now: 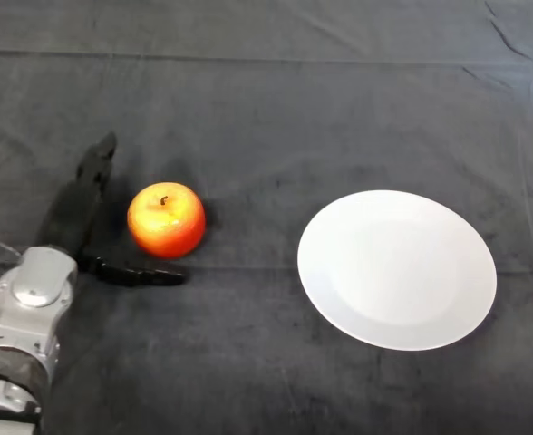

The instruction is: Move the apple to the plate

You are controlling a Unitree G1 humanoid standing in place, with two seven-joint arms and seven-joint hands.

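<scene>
A dark wrinkled cloth covers the tabletop (276, 100). The round red-and-yellow apple (166, 219) sits left of the flat white round plate (397, 269), well apart from it, stem up. The black left hand (76, 217) lies spread wide, its fingers (97, 168) straight, just beside the apple, holding nothing.

My hand (78, 210) black, arm (26, 313) behind it silver-grey. Apple (166, 219) red-orange, shading to yellow round stem hollow, small pale glint on top. Plate (397, 269) plain white, no pattern. Cloth (266, 100) over table dark grey-black, faint lighter crease lines across it.
</scene>
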